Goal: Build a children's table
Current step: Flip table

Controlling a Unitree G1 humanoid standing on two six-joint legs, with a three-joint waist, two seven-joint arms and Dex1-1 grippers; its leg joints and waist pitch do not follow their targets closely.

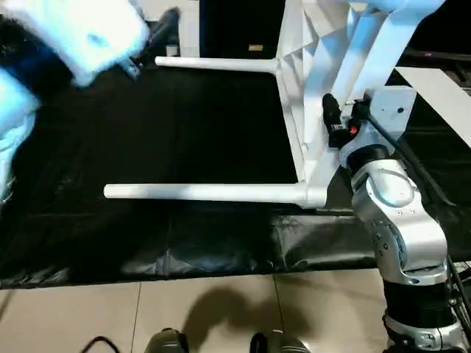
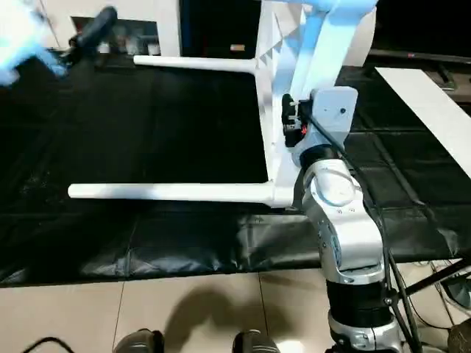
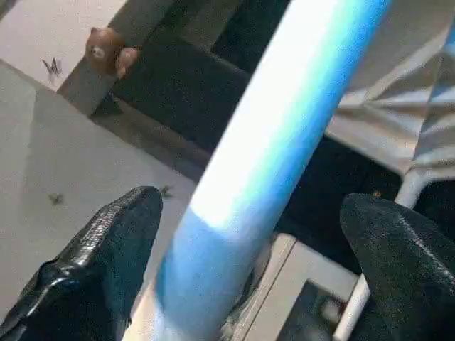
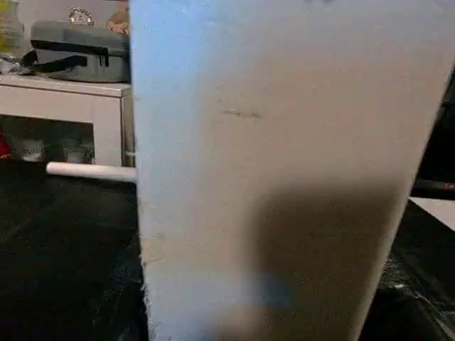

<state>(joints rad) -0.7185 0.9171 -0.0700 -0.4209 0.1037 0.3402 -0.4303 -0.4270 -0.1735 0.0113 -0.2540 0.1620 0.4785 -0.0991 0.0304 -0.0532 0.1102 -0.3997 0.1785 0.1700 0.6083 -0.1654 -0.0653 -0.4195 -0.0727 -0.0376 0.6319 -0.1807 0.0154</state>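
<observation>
Presently, right gripper (image 1: 333, 118): black fingers about half open against the edge of the children's table (image 1: 298, 125), apparently clamped on it, though the contact itself is partly hidden behind the white panel. Left gripper (image 3: 249, 270): raised at the upper left of the head views, fingers (image 3: 106, 263) spread wide, one white leg (image 3: 263, 177) passing between them without visible contact, nothing held. Tabletop: tipped on its side, standing on one long edge at the right of the black mat (image 1: 147, 147), ribbed underside facing the robot's left. Legs counted: two fitted in corner sockets, both lying level with long axes running toward the robot's left, the near one (image 1: 206, 193) just above the mat, the far one (image 1: 213, 65) parallel to it and well apart; two further white legs rise near the top right of the head views, blurred, count there uncertain. Open mat lies between the two level legs; mat's front edge meets a tiled floor (image 1: 221, 309). One white cabinet (image 4: 64, 106) stands beyond the mat.
</observation>
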